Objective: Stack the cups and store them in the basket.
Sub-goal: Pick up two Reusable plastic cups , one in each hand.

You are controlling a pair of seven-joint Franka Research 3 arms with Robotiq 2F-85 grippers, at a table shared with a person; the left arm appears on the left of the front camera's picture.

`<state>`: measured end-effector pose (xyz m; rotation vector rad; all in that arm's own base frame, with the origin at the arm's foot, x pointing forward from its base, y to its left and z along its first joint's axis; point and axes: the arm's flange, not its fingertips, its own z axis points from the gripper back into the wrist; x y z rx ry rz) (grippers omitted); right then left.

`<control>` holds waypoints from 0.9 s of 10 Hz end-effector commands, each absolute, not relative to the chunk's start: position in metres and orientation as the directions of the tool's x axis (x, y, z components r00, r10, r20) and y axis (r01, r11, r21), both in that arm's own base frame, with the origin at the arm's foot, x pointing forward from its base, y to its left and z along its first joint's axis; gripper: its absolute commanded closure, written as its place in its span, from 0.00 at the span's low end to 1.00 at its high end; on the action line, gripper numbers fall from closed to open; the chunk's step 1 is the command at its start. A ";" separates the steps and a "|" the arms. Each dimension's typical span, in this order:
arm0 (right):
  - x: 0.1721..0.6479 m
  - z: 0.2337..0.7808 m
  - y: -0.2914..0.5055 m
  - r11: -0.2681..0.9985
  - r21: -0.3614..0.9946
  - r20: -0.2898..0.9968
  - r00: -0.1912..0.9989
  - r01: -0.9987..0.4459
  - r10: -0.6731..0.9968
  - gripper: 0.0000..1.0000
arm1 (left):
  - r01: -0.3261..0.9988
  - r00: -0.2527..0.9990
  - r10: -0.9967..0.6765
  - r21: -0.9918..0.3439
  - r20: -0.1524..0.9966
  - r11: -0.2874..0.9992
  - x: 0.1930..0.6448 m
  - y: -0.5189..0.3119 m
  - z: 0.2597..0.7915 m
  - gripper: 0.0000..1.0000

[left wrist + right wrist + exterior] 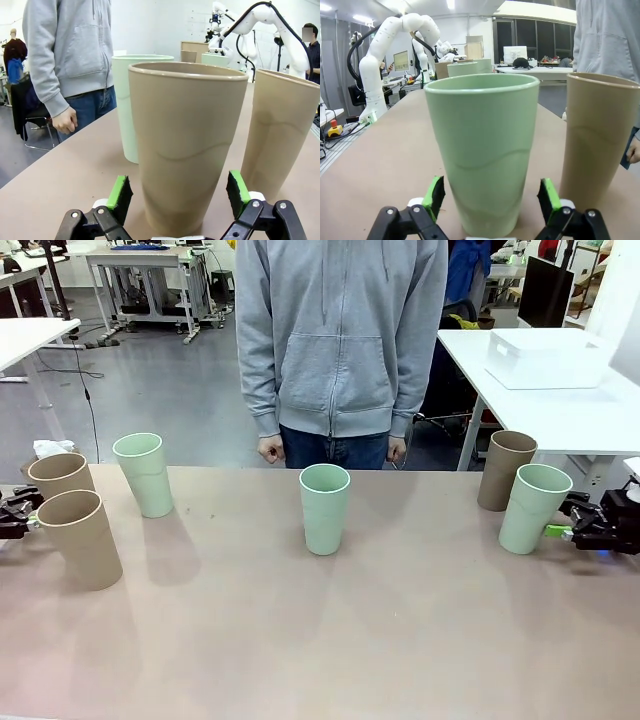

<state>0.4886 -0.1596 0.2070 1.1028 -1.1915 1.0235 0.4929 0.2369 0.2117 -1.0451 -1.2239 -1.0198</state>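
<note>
Nearest you on the left, the front tan cup (82,538) stands upright by the left edge of the pinkish-brown tabletop (320,650). The rear tan cup (60,478) is just behind it, and the left mint cup (145,474) is farther back and to the right. Your left gripper (30,512) sits low at that edge. On its wrist view the green-padded fingers (120,195) are spread on either side of the rear tan cup, low at its base, with a gap on each side, so nothing is gripped. The middle mint cup (325,508) stands alone, well apart from both groups. At the right edge the right mint cup (533,508) stands just in front of the right tan cup (505,470). Your right gripper (566,520) straddles the mint one in the same way, its fingers (436,196) open and the pads clear of the cup's wall. All 6 cups are mouth-up and separate, 3 mint and 3 tan. The basket (548,358) is off this surface, on a white table (600,410) behind the right side, and you cannot see inside it from here. A person (340,340) in a grey hoodie stands at the far edge, hands (270,449) hanging by the sides. Behind, a grey floor (170,390) runs back to other desks (140,260). Your widest bare stretch is the near half of the tabletop, plus the 2 lanes either side of the middle mint cup.
</note>
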 end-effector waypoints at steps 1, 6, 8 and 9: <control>0.489 0.213 -0.150 0.208 0.140 0.989 0.147 -0.968 0.018 0.00 | 0.968 0.063 -0.028 -0.055 0.998 0.245 0.497 0.226 0.212 0.00; 0.487 0.215 -0.136 0.198 0.170 0.984 0.178 -0.965 0.021 0.00 | 0.979 0.087 -0.024 -0.081 0.996 0.185 0.499 0.205 0.210 0.00; 0.487 0.214 -0.127 0.190 0.177 0.983 0.185 -0.966 0.025 0.00 | 0.979 0.095 -0.019 -0.090 0.995 0.181 0.500 0.198 0.208 0.00; 0.486 0.214 -0.124 0.185 0.180 0.982 0.188 -0.966 0.024 0.00 | 0.979 0.100 -0.015 -0.096 0.995 0.180 0.500 0.196 0.207 0.00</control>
